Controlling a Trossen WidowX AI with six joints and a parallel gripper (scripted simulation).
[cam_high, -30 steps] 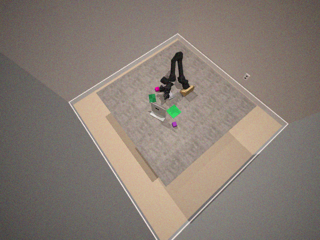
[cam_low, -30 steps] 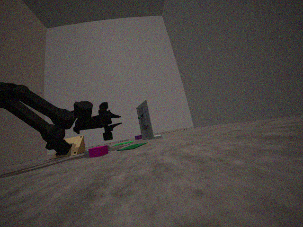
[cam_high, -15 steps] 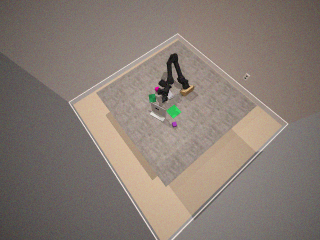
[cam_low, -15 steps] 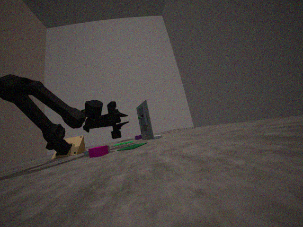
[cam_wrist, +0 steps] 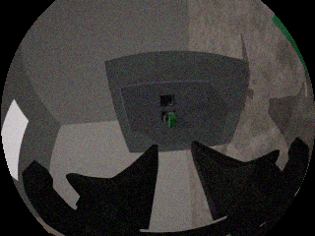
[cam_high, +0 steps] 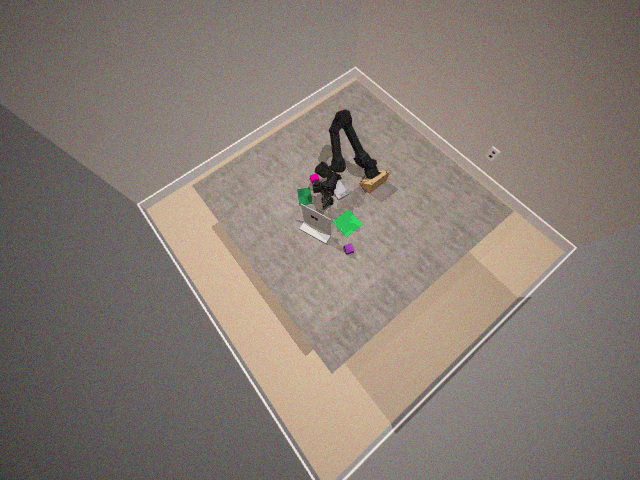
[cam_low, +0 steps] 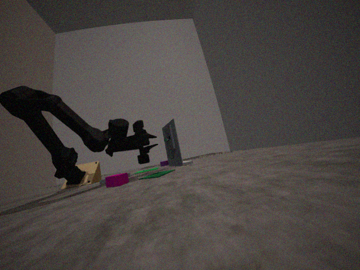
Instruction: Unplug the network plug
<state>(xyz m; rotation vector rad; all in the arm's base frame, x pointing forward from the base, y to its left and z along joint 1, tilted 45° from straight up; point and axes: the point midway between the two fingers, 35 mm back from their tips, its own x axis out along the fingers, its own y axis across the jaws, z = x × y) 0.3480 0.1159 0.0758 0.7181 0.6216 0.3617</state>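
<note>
Landmark: upright panel (cam_high: 316, 221) (cam_low: 172, 143) (cam_wrist: 226, 105). Gripper (cam_high: 326, 205) (cam_low: 157, 140) (cam_wrist: 175, 147) short of panel, jaws partly open, nothing gripped. Green-marked plug (cam_wrist: 170, 119) at panel's face. Bright green square (cam_high: 347, 222) (cam_low: 147, 170) beside panel.

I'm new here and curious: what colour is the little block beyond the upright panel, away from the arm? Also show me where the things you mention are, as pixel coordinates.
Purple (cam_high: 348, 249) (cam_low: 164, 163), clearest from the top.

1 mottled gray surface and its load
The gray surface (cam_high: 392, 258) (cam_low: 203, 217) carries 1 upright panel (cam_high: 316, 219) (cam_low: 172, 143) (cam_wrist: 177, 64) on a white foot, 1 bright green square (cam_high: 347, 222) (cam_low: 147, 170) near it, 1 dark green square (cam_high: 305, 196) (cam_low: 158, 174), 1 magenta block (cam_high: 314, 178) (cam_low: 117, 180), 1 purple block (cam_high: 348, 249) (cam_low: 164, 163), 1 pale flat piece (cam_high: 341, 191) and 1 tan wedge (cam_high: 374, 181) (cam_low: 94, 171) under the arm's foot.
</note>
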